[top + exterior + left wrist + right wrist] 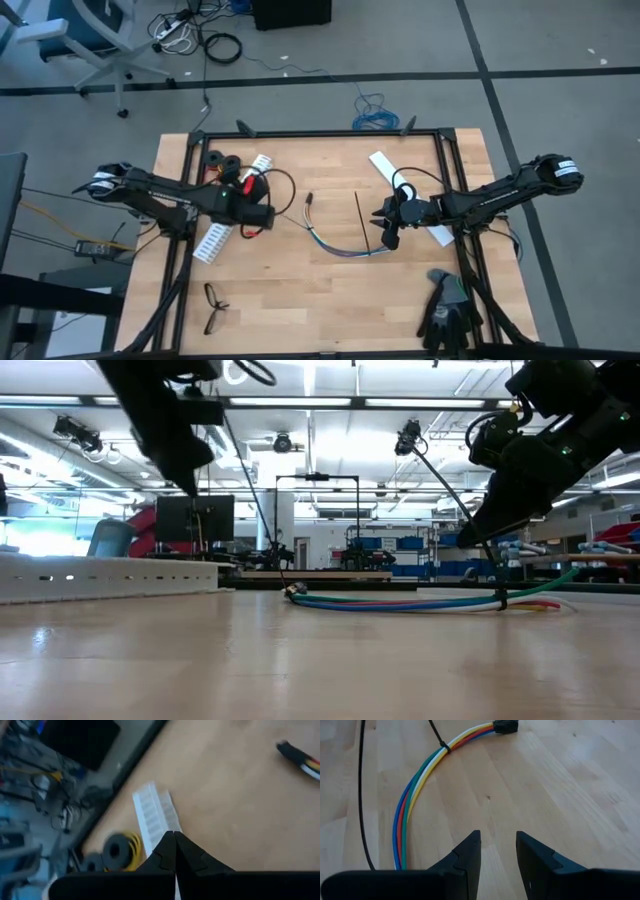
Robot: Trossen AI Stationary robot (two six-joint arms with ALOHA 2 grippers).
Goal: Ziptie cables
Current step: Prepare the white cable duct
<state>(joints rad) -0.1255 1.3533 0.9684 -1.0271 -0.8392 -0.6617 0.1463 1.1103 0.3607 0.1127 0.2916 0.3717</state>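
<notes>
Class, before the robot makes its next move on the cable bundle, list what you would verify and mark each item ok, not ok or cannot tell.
1. Cables lie together on the table: ok.
2. One ziptie already cinched around the bundle near its connector: ok.
3. Loose ziptie lies on the table within reach of the right gripper: ok.
4. Right gripper fingers apart and empty, above the wood beside the cables: ok.
5. Left gripper shut, empty, above the white slotted strip, away from the bundle: ok.
6. Second tie at the bundle's other end: cannot tell.
</notes>
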